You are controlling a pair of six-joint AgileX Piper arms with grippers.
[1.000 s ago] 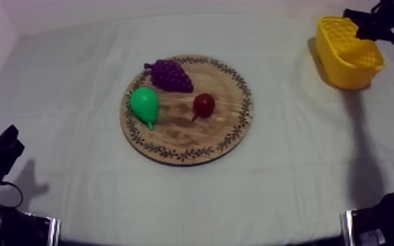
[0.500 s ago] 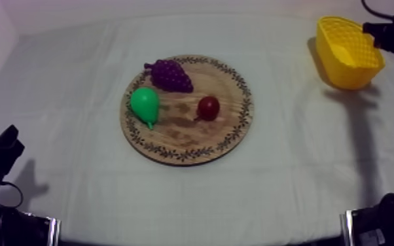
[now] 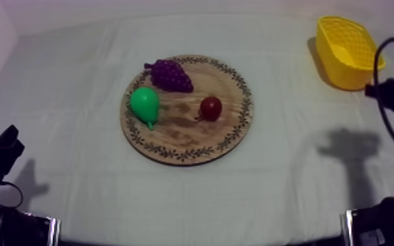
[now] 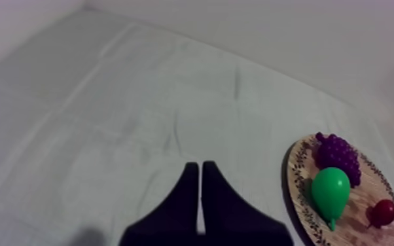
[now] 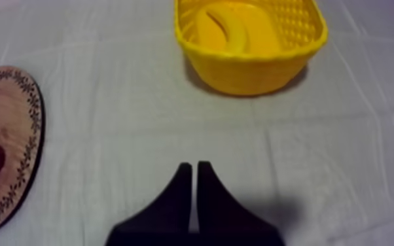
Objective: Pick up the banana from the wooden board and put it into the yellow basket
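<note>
Lying in yellow basket [image 5: 252,73], banana [image 5: 235,29], apparently flat; right claw [image 5: 194,167] pressed together, well short of it.

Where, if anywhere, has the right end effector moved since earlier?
Yes. In the top view the right end effector drew back from above the yellow basket, toward the camera.
</note>
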